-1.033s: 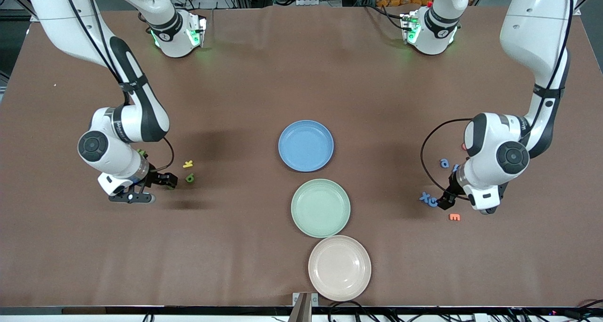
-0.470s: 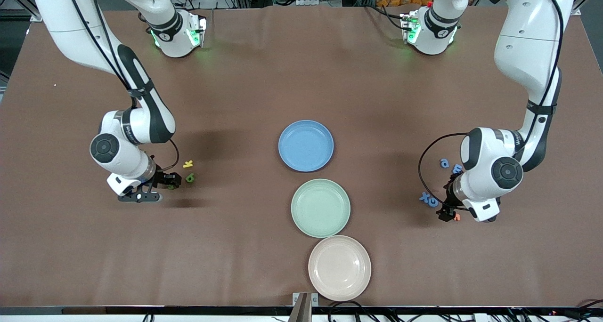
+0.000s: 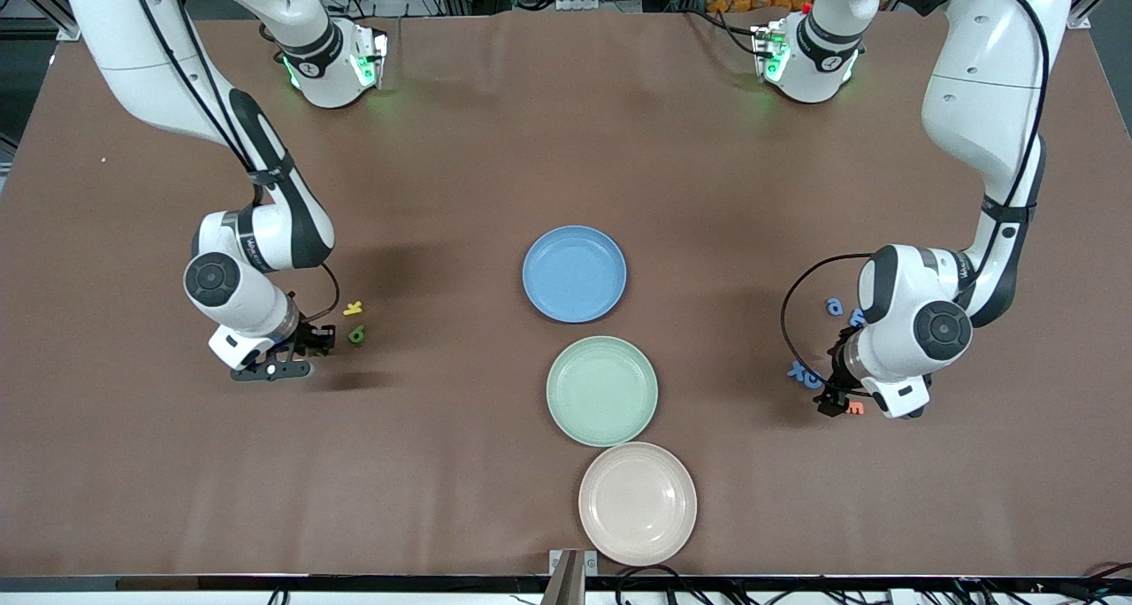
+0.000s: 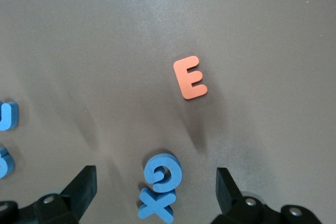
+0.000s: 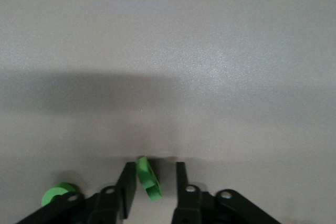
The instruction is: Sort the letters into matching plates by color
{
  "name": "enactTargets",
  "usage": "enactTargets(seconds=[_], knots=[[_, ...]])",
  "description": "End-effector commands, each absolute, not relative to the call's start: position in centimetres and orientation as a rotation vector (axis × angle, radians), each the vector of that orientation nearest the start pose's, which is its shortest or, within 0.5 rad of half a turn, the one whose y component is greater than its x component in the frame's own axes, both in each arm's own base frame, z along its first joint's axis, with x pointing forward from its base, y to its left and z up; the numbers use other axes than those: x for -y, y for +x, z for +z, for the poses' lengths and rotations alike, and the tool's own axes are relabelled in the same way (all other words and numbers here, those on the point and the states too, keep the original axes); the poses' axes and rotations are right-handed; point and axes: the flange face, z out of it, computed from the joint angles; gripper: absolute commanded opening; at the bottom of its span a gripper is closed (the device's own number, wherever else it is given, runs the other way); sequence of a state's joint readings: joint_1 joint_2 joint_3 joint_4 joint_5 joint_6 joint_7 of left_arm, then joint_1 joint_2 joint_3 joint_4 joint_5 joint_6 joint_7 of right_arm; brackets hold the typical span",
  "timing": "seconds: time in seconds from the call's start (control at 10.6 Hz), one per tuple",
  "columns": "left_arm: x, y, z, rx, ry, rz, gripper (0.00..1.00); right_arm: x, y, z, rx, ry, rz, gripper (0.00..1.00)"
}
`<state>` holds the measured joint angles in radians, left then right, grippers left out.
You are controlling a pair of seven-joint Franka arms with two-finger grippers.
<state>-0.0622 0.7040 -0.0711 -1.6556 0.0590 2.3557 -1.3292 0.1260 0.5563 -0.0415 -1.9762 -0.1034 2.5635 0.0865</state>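
Two Franka arms work at either end of a brown surface (image 3: 460, 145), with three plates lined up in the middle. The blue plate (image 3: 574, 273) lies farthest from the front camera, the mint green plate (image 3: 601, 390) comes next, and the beige-pink plate (image 3: 637, 502) lies nearest, all three empty.

At the right arm's end, the right gripper (image 5: 152, 184) sits low over the surface, its jaws narrowed around a green letter (image 5: 147, 178) standing on edge between them; one finger is against the letter, while a gap shows at the other. Another green letter (image 3: 356, 333) and a yellow letter (image 3: 353, 308) lie just beside it, toward the plates.

At the left arm's end, the left gripper (image 4: 155, 192) hangs with jaws spread wide and holding nothing, over two touching blue letters (image 4: 160, 190). An orange E (image 4: 190, 77) lies near them. More blue letters (image 3: 834, 305) lie farther from the front camera.
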Motion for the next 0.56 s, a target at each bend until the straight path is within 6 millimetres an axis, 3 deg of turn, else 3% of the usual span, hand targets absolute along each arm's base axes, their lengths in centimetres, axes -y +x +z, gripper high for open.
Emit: enactTargets(seconds=[0.0, 0.19, 0.47], knots=[[9.0, 68.3, 18.9, 1.78, -2.593, 0.028, 1.0, -5.6, 61.3, 18.5, 0.183, -3.223, -0.073, 0.19], [9.5, 68.2, 18.3, 1.769, -2.597, 0.036, 1.0, -5.5, 61.3, 18.6, 0.181, -3.222, -0.073, 0.03], [10.0, 68.0, 17.6, 1.751, -2.598, 0.046, 1.0, -5.6, 61.5, 19.7, 0.178, -3.223, -0.081, 0.0]])
